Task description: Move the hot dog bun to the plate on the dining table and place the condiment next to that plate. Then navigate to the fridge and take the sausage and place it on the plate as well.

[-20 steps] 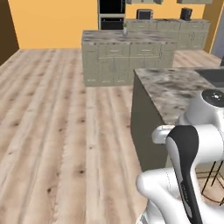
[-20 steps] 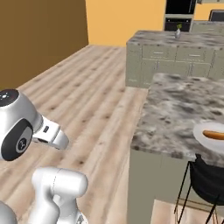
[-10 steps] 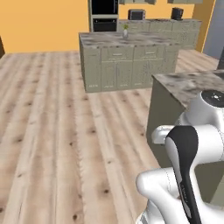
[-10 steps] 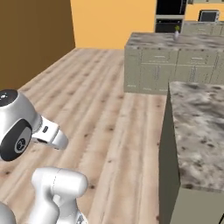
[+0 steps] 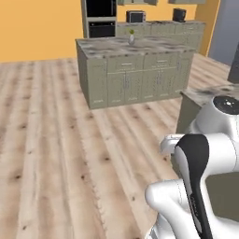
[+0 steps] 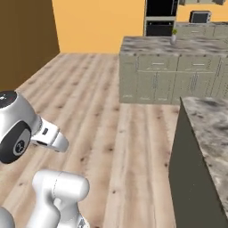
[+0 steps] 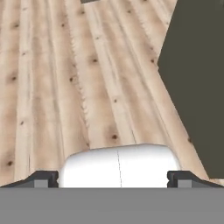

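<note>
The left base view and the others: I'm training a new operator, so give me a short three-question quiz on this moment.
1. True or false: the end effector is holding a sausage.
2. What stands on the kitchen island: (a) a plate, (b) a small vase, (c) a pan?
3. What colour is the back wall?

Key: 1. False, its fingers are wide apart over bare wooden floor. 2. b. 3. Orange.

End effector point(image 7: 113, 178) agape (arm folded)
</note>
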{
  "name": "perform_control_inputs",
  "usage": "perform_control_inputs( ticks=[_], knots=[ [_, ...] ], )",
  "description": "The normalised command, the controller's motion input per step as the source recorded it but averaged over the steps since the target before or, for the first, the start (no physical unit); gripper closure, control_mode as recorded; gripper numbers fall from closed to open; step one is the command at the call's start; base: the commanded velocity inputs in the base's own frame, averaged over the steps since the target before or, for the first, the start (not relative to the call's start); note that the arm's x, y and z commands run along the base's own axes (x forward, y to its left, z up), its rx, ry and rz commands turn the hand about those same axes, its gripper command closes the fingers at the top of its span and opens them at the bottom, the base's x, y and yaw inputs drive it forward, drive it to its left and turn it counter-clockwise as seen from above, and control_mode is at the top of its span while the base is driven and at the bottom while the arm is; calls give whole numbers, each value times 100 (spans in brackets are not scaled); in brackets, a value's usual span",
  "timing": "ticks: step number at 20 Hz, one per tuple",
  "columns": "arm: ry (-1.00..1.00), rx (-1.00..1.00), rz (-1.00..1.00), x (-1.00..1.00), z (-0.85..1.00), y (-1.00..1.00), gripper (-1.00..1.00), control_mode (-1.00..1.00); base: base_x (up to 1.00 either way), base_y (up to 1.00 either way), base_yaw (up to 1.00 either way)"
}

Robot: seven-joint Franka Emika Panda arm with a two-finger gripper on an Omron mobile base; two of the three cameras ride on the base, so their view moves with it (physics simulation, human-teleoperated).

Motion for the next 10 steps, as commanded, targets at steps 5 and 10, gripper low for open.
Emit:
perform_control_inputs(
  ticks=[5,10],
  knots=[
    [0,0,0,0,0,0,-100,100,100,15,-47],
    [0,0,0,0,0,0,-100,100,100,28,-50]
  ],
)
